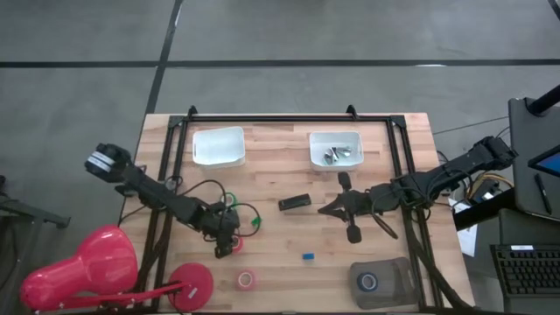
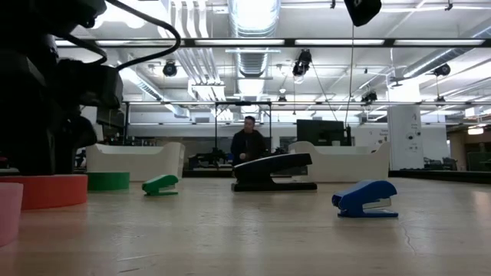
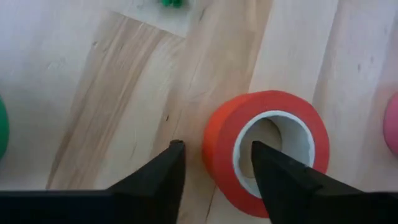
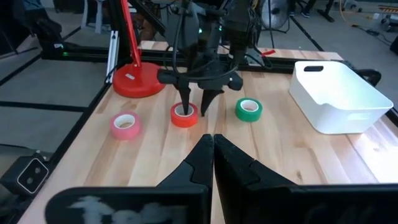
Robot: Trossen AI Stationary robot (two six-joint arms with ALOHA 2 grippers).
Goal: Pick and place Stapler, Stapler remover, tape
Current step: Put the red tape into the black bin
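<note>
Overhead, my left gripper (image 1: 226,245) sits over the red tape (image 1: 231,248) near the bench (image 1: 280,166) front, while the stapler (image 1: 294,203) lies mid-bench, untouched. Low down, the stapler (image 2: 272,172) rests flat. Left wrist: jaws spread, straddling the red tape's (image 3: 267,149) wall, one finger (image 3: 277,171) inside the core, set to pinch, I judge. Right wrist: my right gripper (image 4: 213,149) waits, jaws pressed together.

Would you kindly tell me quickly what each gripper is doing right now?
Left gripper: open, fingers straddling the wall of the red tape roll, not closed on it.
Right gripper: closed, holding nothing.
</note>
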